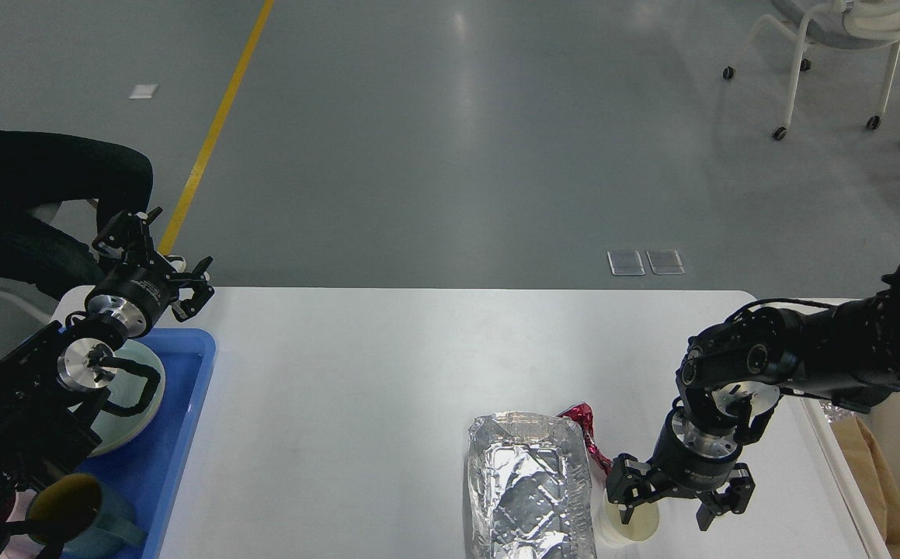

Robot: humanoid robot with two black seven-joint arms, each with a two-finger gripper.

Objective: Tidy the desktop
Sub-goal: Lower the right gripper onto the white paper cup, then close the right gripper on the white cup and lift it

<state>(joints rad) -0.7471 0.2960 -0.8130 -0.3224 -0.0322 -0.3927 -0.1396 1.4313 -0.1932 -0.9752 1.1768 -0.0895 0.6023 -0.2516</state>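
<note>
As it tidies the white tabletop point(387, 373), the right gripper point(679, 501), spread wide, straddles a cream paper cup point(628, 524) at lower right, apparently to lift it.

You get even, bright overhead light: the grey floor point(465, 140) carries soft pale streaks of reflection, and the white desk point(387, 365) shows a mild sheen without washing out. The foil tray point(529, 485) glints sharply. Shadows are faint. Focus is crisp; the right arm's dark fingers point(710, 512) are perhaps slightly blurred.

Crinkled shiny foil tray point(529, 485) on matte desktop point(364, 373).
</note>
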